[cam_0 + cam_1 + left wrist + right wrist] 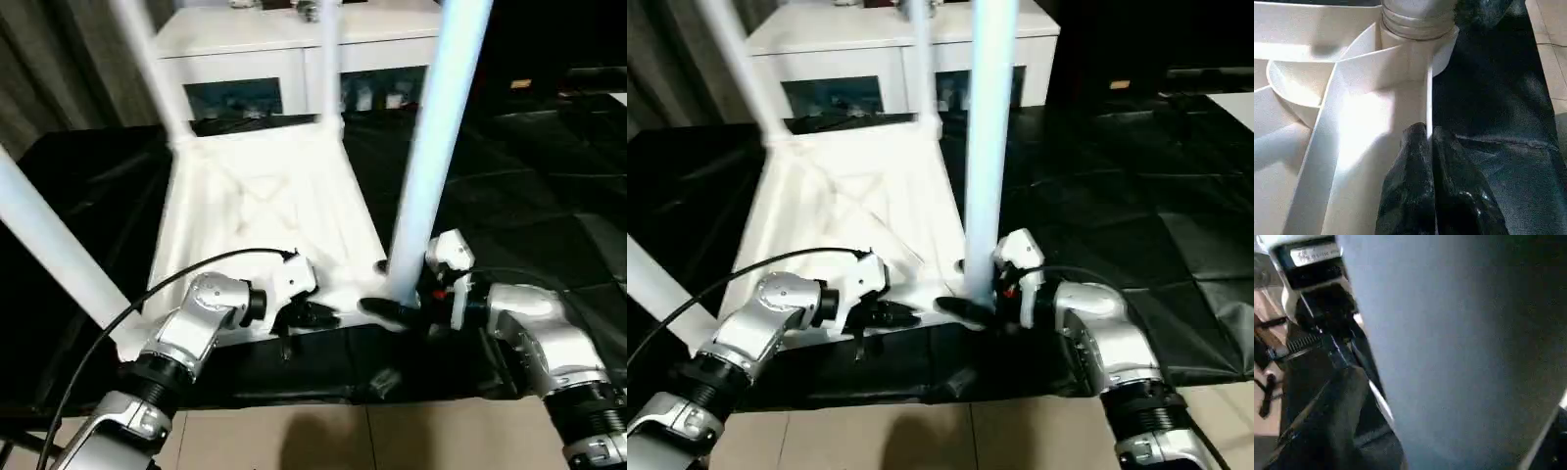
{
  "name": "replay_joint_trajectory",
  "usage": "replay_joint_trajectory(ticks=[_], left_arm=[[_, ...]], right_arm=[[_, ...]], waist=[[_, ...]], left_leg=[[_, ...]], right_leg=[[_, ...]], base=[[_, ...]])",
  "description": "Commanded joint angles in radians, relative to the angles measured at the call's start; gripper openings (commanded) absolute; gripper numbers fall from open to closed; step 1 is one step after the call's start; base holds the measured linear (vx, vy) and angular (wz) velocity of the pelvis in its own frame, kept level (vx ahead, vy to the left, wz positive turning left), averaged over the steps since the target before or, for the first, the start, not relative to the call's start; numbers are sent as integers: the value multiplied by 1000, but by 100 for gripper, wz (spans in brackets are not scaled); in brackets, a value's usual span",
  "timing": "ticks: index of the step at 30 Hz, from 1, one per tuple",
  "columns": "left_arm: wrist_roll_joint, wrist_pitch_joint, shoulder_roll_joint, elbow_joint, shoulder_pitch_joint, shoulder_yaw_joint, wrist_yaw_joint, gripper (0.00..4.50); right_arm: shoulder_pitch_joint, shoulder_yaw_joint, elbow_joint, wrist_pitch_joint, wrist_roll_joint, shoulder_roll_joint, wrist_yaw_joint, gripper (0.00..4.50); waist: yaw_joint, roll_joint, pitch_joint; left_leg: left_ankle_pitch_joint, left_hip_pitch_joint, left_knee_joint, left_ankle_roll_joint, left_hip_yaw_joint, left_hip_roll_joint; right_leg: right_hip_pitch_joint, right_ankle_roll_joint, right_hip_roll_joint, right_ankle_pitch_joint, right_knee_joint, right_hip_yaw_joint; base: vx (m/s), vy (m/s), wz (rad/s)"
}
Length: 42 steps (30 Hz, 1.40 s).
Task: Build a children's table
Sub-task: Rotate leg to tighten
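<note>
A black sheet (549, 196) covered the work surface, with pale floor tiles (323, 436) along the bottom edge of the frame and a white cabinet with glass doors (294, 59) across the top centre; some small white and bluish items could be made out behind its glass. The tabletop (265, 211) lay upside down in the middle of the frame, ribbed underside up, its long axis running from the near edge toward the cabinet. Four legs stood in its corner sockets, pointing up and cut off by the frame: one at upper left (147, 59), one at top centre (330, 69), one slanting off the left edge (49, 245), and the near right leg (441, 137) rising right of centre (its top was out of sight).

The left gripper (315, 315) sat at the tabletop's near edge, fingers pressed together; in the left wrist view they straddled the thin rim wall (1428, 103), seemingly pinching it. The right gripper (392, 308) had its jaws spread wide around the foot of the near right leg, one finger (1327, 421) beside the tube; contact was hard to judge.
</note>
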<state>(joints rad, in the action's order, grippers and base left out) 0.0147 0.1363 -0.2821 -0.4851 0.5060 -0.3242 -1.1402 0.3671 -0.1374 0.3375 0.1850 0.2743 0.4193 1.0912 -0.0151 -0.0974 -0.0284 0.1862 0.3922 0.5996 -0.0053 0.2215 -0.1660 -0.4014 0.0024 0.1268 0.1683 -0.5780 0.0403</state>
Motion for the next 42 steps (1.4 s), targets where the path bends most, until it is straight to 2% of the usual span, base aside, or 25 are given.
replay_joint_trajectory(ticks=[1, 5, 11, 12, 16, 17, 21, 23, 29, 31, 33, 34, 35, 36, 37, 38, 39, 40, 42], left_arm=[[70, -10, 21, 48, -6, 3, -29, 0], [61, -10, 12, 57, -15, 6, -35, 0], [56, -3, 8, 67, -19, 8, -35, 0], [56, -2, 8, 68, -20, 9, -34, 0], [55, -3, 6, 66, -19, 7, -34, 0], [54, -3, 6, 65, -19, 7, -34, 0], [52, -1, 5, 64, -20, 8, -35, 0], [52, 1, 3, 64, -20, 8, -36, 0], [48, 1, 0, 62, -27, 8, -38, 0], [35, 0, 8, 50, -25, 8, -13, 0], [17, 5, 30, 21, -12, 15, 45, 0], [12, 9, 38, 11, -7, 19, 65, 0], [5, 10, 57, -12, 6, 24, 99, 0], [-7, 19, 85, -45, 27, 32, 153, 0], [-8, 20, 87, -48, 29, 32, 158, 0], [-28, 37, 117, -84, 55, 35, 224, 0], [-39, 52, 133, -105, 71, 37, 263, 0], [-47, 64, 148, -124, 86, 39, 296, 0], [-54, 81, 164, -143, 101, 46, 337, 0]], right_arm=[[15, -41, 12, -11, -30, -5, 4, 399], [15, -82, 30, -55, -86, 12, 22, 399], [24, -79, 65, -66, -106, 12, 6, 399], [25, -77, 66, -64, -104, 12, 7, 373], [26, -68, 72, -55, -92, 17, 18, 353], [25, -67, 72, -52, -91, 19, 21, 329], [21, -62, 76, -46, -89, 18, 32, 310], [21, -61, 78, -42, -85, 17, 36, 284], [15, -59, 82, -38, -85, 7, 29, 272], [18, -48, 102, -40, -98, -23, -36, 272], [34, -30, 150, -59, -133, -66, -158, 272], [40, -24, 165, -61, -141, -78, -191, 272], [48, -15, 184, -55, -155, -104, -257, 271], [60, 1, 208, -36, -167, -147, -356, 271], [60, 3, 209, -33, -167, -151, -365, 270], [72, 21, 227, -7, -176, -201, -476, 270], [80, 37, 238, 8, -177, -232, -544, 270], [89, 58, 250, 27, -172, -261, -609, 270], [101, 77, 265, 35, -173, -286, -674, 270]], waist=[[2, 30, 54], [6, 32, 55], [7, 29, 55], [7, 29, 55], [7, 28, 55], [6, 27, 55], [5, 26, 57], [3, 26, 56], [3, 25, 56], [3, 27, 56], [8, 26, 55], [16, 26, 51], [23, 32, 50], [30, 28, 48], [35, 28, 44], [45, 31, 45], [46, 30, 44], [47, 29, 45], [50, 30, 45]], left_leg=[[305, -25, -88, 50, -35, -59], [280, -22, -84, 67, -33, -57], [270, -22, -83, 79, -33, -58], [273, -23, -83, 80, -33, -58], [278, -24, -82, 78, -32, -58], [274, -23, -83, 79, -32, -58], [268, -24, -82, 79, -32, -58], [265, -23, -82, 82, -32, -58], [267, -23, -82, 80, -32, -58], [264, -22, -82, 82, -32, -58], [275, -22, -84, 73, -33, -58], [297, -20, -86, 58, -34, -55], [329, -19, -90, 38, -38, -53], [368, -26, -92, 21, -38, -53], [394, -29, -94, 9, -39, -53], [419, -28, -96, -8, -43, -51], [430, -29, -96, -12, -43, -50], [446, -35, -95, -21, -45, -49], [455, -34, -95, -22, -45, -47]], right_leg=[[28, -202, 20, 272, 63, -16], [30, -205, 22, 249, 62, -16], [31, -211, 20, 245, 62, -14], [30, -213, 19, 246, 62, -14], [30, -214, 19, 243, 62, -14], [31, -215, 19, 239, 61, -14], [31, -219, 18, 225, 60, -13], [32, -221, 18, 220, 59, -13], [32, -221, 18, 222, 60, -13], [32, -223, 19, 220, 58, -13], [30, -217, 19, 239, 60, -13], [27, -212, 19, 270, 64, -14], [32, -196, 20, 322, 67, -11], [22, -181, 18, 372, 73, -13], [18, -175, 17, 398, 76, -14], [20, -164, 17, 425, 77, -13], [18, -157, 18, 442, 80, -13], [15, -145, 20, 467, 85, -13], [13, -134, 19, 476, 88, -13]], base=[[0, 0, 0], [0, 0, 0], [0, 0, 0], [0, 0, 0], [0, 0, 0], [0, 0, 0], [0, 0, 0], [0, 0, 0], [0, 0, 0], [0, 0, 0], [0, 0, 0], [0, 0, 0], [0, 0, 0], [0, 0, 0], [0, 0, 0], [0, 0, 0], [0, 0, 0], [0, 0, 0], [0, 0, 0]])
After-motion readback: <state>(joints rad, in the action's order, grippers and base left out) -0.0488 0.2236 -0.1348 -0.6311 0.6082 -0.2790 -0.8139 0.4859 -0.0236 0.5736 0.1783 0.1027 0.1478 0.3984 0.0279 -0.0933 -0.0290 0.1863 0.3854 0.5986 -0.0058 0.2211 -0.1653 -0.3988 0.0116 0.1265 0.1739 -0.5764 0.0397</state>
